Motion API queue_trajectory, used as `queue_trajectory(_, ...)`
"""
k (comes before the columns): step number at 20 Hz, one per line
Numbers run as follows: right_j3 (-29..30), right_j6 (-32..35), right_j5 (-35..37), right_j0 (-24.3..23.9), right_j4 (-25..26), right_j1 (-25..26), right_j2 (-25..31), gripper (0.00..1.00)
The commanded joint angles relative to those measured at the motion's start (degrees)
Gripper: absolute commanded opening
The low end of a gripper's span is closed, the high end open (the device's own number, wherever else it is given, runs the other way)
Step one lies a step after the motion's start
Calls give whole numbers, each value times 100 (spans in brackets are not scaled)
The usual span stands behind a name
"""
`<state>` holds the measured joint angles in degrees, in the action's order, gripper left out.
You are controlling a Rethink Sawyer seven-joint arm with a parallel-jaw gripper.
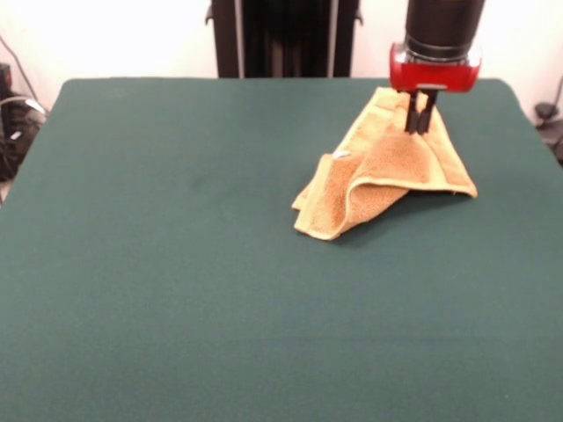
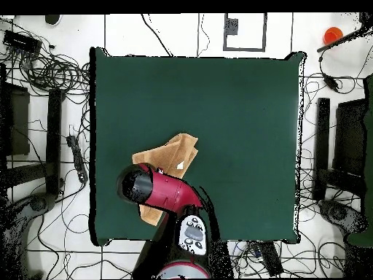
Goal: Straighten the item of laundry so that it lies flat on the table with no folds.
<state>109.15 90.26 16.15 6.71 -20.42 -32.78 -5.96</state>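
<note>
The golden-orange towel [image 1: 387, 171] lies crumpled at the far right of the green table [image 1: 176, 264]. It is folded over itself, with a raised fold along its near edge and a small white label [image 1: 341, 155] on its left side. My gripper [image 1: 420, 123] comes straight down onto the towel's far part. Its two dark fingers stand close together, pinching the cloth. In the overhead view the towel [image 2: 171, 154] shows near the table's [image 2: 240, 109] lower left, partly hidden under my red arm [image 2: 164, 191]. The gripper itself is hidden there.
The table's right edge [image 1: 528, 123] runs close beside the towel in the front view. Cables and stands [image 2: 51, 80] surround the table on the floor. The robot's pedestal [image 1: 281, 40] stands behind the far edge.
</note>
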Motion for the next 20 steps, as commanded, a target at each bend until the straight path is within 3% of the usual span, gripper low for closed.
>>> queue_trajectory(1, 11, 1474, 76, 162, -222, 215, 207, 0)
queue_trajectory(20, 11, 1407, -33, 373, -139, 117, -55, 0)
